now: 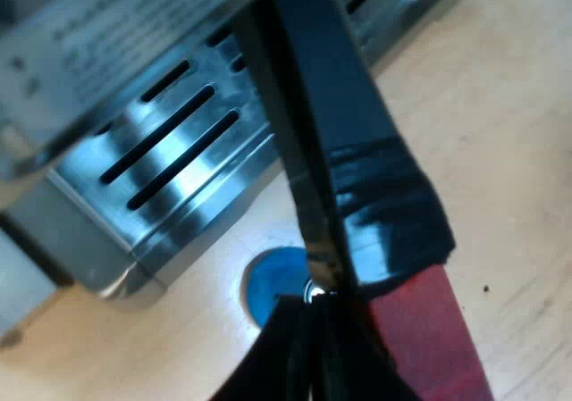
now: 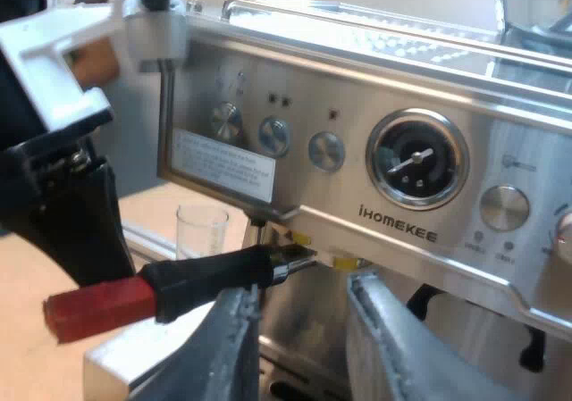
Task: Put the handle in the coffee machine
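Black handle (image 2: pixel 210 280) red-ended, silver machine (image 2: pixel 295 88)

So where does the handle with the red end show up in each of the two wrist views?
Left wrist view: the handle runs close by across the coffee machine at its slotted metal tray, with its red end over the wooden table.
Right wrist view: the handle sticks out from under the machine's front panel, near a small glass.
Shared landmark: the coffee machine.

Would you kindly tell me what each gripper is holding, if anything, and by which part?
The left gripper holds nothing, fingers closed beside the handle where its dark grip meets the red end. The right gripper holds nothing, fingers open.
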Robot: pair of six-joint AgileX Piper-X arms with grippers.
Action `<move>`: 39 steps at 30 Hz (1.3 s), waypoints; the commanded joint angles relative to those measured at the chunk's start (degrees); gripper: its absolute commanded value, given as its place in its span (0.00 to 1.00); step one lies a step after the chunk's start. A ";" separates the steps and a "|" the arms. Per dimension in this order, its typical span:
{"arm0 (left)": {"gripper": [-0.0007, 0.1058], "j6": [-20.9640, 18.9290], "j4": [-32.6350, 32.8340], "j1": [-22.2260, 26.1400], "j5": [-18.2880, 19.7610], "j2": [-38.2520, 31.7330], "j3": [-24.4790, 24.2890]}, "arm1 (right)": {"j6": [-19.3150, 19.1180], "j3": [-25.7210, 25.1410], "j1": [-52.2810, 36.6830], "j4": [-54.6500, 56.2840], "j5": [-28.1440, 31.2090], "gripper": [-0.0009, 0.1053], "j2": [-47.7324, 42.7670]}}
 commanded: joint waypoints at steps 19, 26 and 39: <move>0.01 -11.75 -4.62 -20.10 -4.63 0.51 -0.81 | 15.37 -4.30 0.08 26.44 -12.13 0.18 -9.67; 0.01 -12.69 -5.44 -23.71 -7.15 0.51 -0.81 | 15.50 -4.30 0.08 31.30 -11.29 0.20 -11.54; 0.01 -12.82 -8.03 -31.19 -7.84 0.51 -0.81 | 19.99 -4.30 0.08 34.57 -3.46 0.49 -11.54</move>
